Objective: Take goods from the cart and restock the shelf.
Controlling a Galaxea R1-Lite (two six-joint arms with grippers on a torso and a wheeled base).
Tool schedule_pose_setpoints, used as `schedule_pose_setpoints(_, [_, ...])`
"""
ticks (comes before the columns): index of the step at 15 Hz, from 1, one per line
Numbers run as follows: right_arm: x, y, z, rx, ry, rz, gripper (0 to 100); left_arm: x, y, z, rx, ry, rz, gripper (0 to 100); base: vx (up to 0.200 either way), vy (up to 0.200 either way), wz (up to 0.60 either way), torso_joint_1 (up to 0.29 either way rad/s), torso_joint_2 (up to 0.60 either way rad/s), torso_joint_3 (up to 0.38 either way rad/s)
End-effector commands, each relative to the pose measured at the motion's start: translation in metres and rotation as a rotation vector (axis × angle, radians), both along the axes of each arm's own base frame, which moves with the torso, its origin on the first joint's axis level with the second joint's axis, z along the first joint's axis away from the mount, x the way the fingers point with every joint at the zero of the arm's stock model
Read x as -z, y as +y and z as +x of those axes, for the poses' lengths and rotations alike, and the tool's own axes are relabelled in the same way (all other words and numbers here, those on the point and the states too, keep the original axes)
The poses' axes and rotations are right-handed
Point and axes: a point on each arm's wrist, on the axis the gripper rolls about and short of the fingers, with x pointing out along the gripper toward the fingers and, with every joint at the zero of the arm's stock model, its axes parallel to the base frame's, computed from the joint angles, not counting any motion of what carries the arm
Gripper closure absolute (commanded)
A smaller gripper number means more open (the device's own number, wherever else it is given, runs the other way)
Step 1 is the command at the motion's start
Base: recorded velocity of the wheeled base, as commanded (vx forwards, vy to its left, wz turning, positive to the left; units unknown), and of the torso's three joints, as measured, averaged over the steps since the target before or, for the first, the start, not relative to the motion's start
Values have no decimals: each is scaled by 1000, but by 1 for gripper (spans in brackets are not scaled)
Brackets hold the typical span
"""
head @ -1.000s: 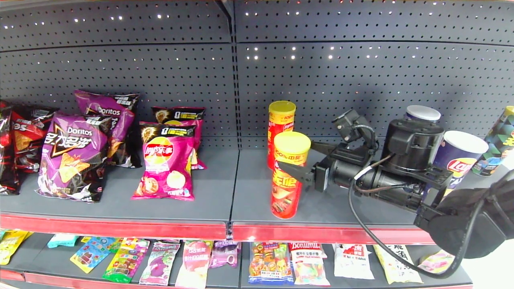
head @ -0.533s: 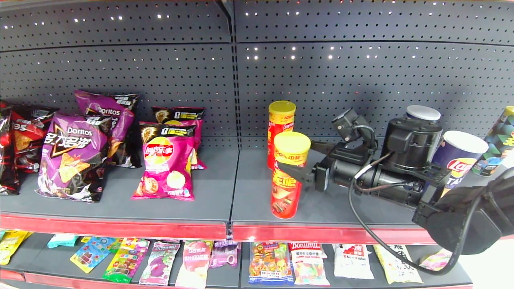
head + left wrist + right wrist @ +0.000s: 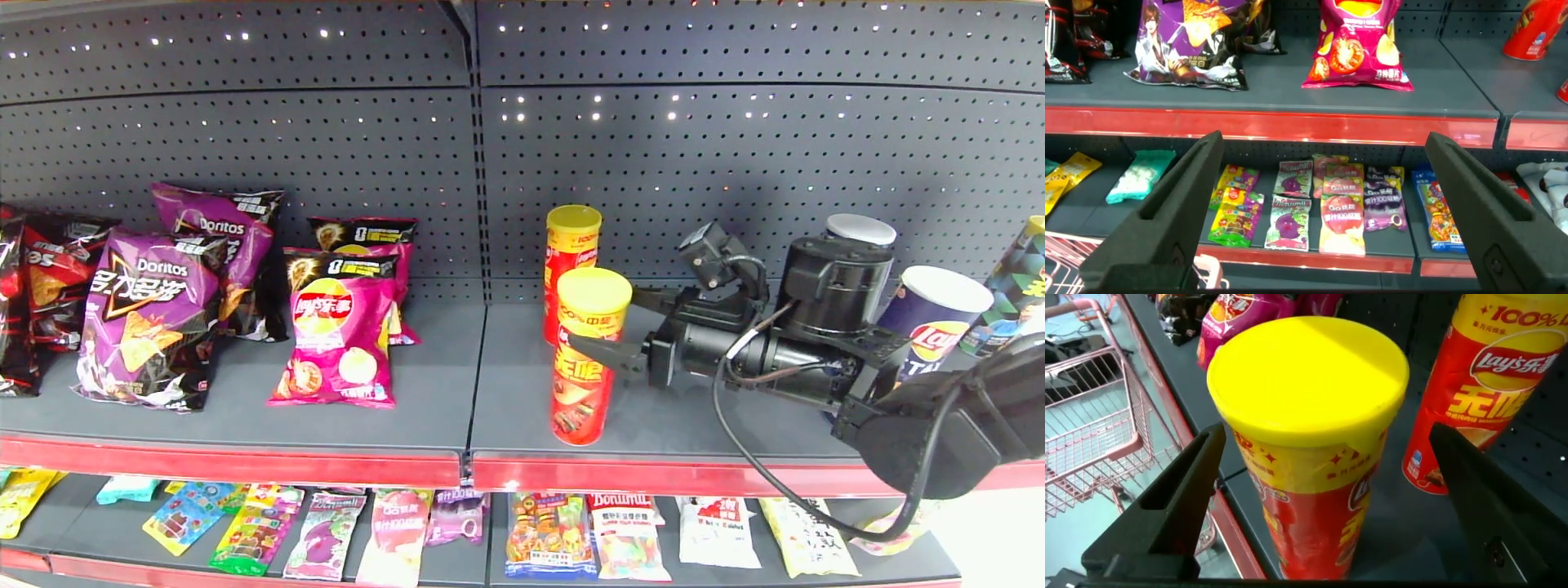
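Head and wrist views, shelf restocking. The front crisp can (image 3: 589,359), red with a yellow lid, stood upright on the upper shelf (image 3: 392,392), near its red front lip and at 6 o'clock of a second can of the same kind (image 3: 571,237), the two just apart. The right gripper (image 3: 602,320) reached in from 3 o'clock at the level of the can's upper half. Its fingers were spread, one on each side of the can, and in the right wrist view a narrow gap showed between each finger and the can wall.

Over the preceding second the right wrist had stayed almost in place and the forearm had lifted a little, while the can kept its place and its upright stance. This suggests that the can had not yet been gripped, and that the arm was in position to grasp it. The can therefore appeared ready to be gripped, with closing the right gripper on it the likely next step.

The left gripper (image 3: 1323,139) was held low before the lower shelf, fingers wide apart and empty. Crisp bags (image 3: 339,339) lay at 9 o'clock of the cans, and blue cans (image 3: 931,314) stood at 3 o'clock.
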Motion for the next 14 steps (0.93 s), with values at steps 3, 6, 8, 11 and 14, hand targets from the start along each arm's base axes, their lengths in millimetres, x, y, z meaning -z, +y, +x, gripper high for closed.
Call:
schedule_pose_setpoints(3, [1,-3,12,-21,-10,6,0,0,0,0,-1,1,-1,0,0,0,0,0,0,0])
schedule_pose_setpoints(6, [1,-5,19,-31,-26,0,0,0,0,0,-1,1,1,0,0,0,0,0,0,0])
schedule_pose_setpoints(8, [5,-5,21,-44,-22,-7,0,0,0,0,-1,1,-1,0,0,0,0,0,0,0])
schedule_pose_setpoints(11, [5,-6,23,-54,-24,-4,0,0,0,0,-1,1,1,0,0,0,0,0,0,0])
schedule_pose_setpoints(14, [2,-5,24,-56,-38,0,0,0,0,0,-1,1,-1,0,0,0,0,0,0,0])
